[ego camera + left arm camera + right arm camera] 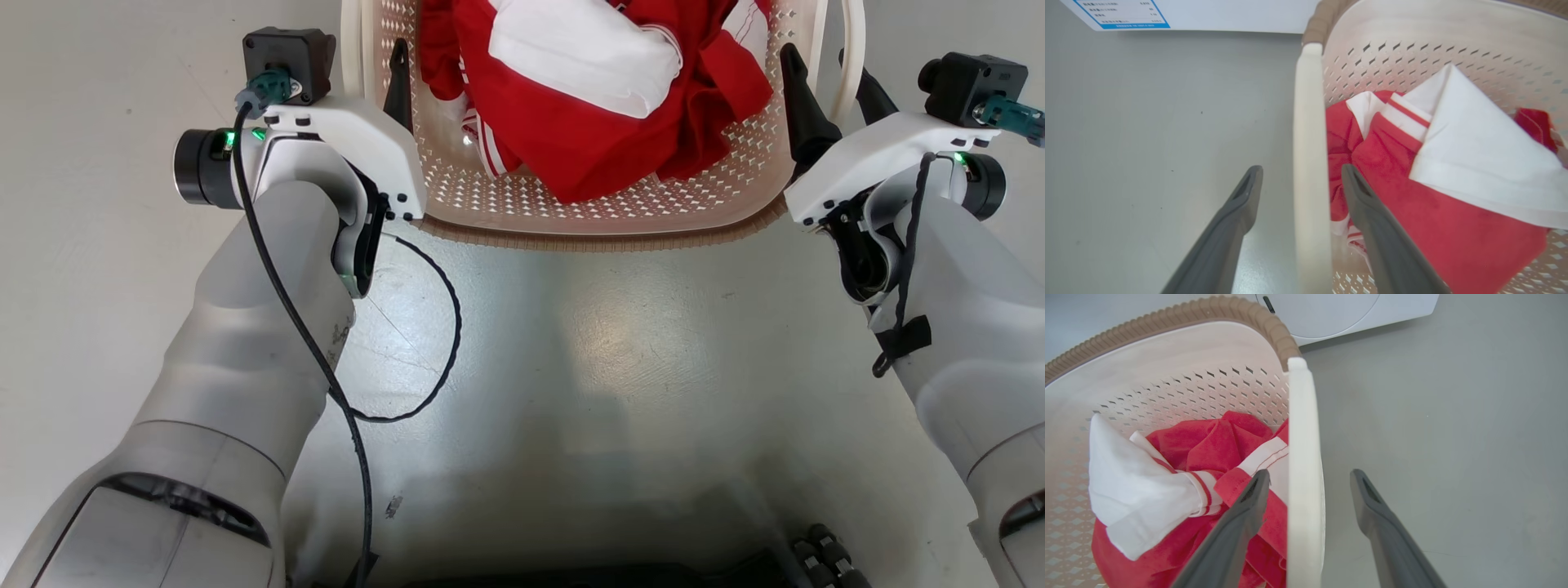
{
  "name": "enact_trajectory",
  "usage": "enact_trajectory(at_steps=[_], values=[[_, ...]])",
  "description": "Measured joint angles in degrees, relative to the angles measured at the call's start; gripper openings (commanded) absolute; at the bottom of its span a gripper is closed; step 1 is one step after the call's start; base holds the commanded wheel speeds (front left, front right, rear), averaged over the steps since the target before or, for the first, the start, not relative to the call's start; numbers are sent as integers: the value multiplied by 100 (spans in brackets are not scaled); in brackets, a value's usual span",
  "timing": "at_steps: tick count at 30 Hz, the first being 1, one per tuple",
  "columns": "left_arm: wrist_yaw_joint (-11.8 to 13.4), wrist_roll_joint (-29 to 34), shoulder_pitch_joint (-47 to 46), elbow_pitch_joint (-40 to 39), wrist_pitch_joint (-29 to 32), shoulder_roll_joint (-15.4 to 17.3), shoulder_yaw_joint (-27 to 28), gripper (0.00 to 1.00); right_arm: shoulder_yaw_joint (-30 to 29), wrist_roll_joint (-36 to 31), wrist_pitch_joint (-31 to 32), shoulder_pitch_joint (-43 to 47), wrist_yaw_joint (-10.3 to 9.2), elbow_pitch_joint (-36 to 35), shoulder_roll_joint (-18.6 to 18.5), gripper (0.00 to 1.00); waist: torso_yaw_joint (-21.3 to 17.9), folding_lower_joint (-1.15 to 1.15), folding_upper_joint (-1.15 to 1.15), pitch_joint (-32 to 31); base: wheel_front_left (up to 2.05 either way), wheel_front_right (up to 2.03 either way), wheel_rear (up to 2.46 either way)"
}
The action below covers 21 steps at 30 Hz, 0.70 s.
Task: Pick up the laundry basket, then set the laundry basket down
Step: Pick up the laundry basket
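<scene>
The laundry basket (604, 237) sits on the floor at the top centre of the head view, cream and perforated with a brown rim, holding red and white clothes (604, 82). My left gripper (371, 69) is open astride the basket's left loop handle (1310, 163): one finger (1241, 208) is outside, and the other finger (1372, 220) is inside over the clothes, with gaps on both sides. My right gripper (824, 65) is open astride the right handle (1302, 457) in the same way, with one finger (1241, 518) inside and the other finger (1384, 522) outside.
A white washing machine (1331, 314) stands just beyond the basket, and its labelled panel (1167, 16) shows past the left handle. Grey floor (571, 343) lies on both sides of the basket and in front of it. A black cable (441, 327) hangs from my left arm.
</scene>
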Motion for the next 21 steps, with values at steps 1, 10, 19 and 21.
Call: enact_trajectory(at_steps=[1,10,19,21], values=[[0,0,-13,18,0,0,-21,100,33,23,0,-3,0,2,-11,100,0,0,0,3,0,0,0],[45,2,-185,163,-2,-5,-291,0,290,216,-8,-126,0,59,-16,0,-28,0,0,50,0,0,0],[94,-111,-212,272,1,-1,-444,0,536,405,-24,-133,-1,164,7,0,-61,0,0,-66,0,0,0],[94,-165,-210,320,2,-1,-492,0,605,408,-24,-131,-1,196,10,0,-63,0,0,-129,0,0,0]])
